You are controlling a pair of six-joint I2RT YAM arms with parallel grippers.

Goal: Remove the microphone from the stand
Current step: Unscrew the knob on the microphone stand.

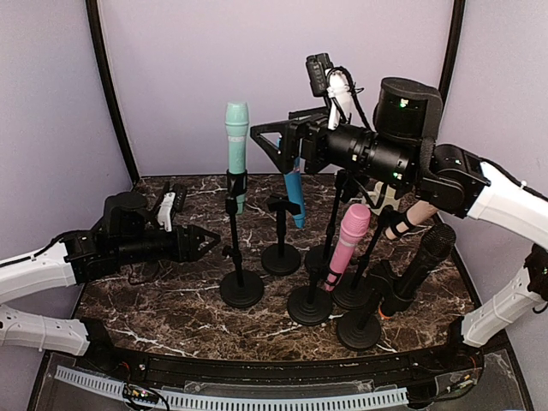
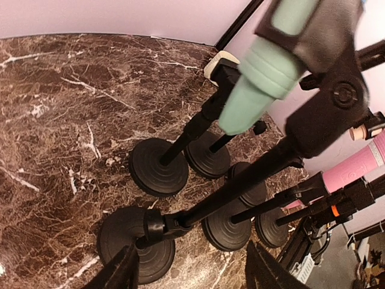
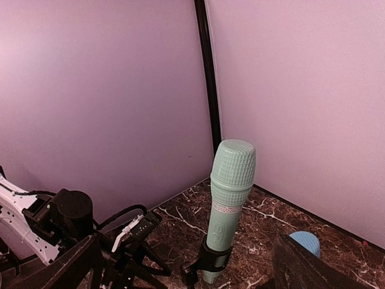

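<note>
A mint green microphone stands upright in the clip of a black stand, left of the group of stands. My right gripper hangs open at the height of the microphone's body, just to its right, and touches nothing. In the right wrist view the microphone rises beyond that gripper, in line with the gap between its fingers. My left gripper is open low down, left of the stand's pole. The left wrist view has the microphone above and the stand's base just beyond the left gripper.
Other stands crowd the right. They hold a blue microphone, a pink one, a black one and a tan one. The blue one's stand is in the middle. Lilac walls close in the marble table.
</note>
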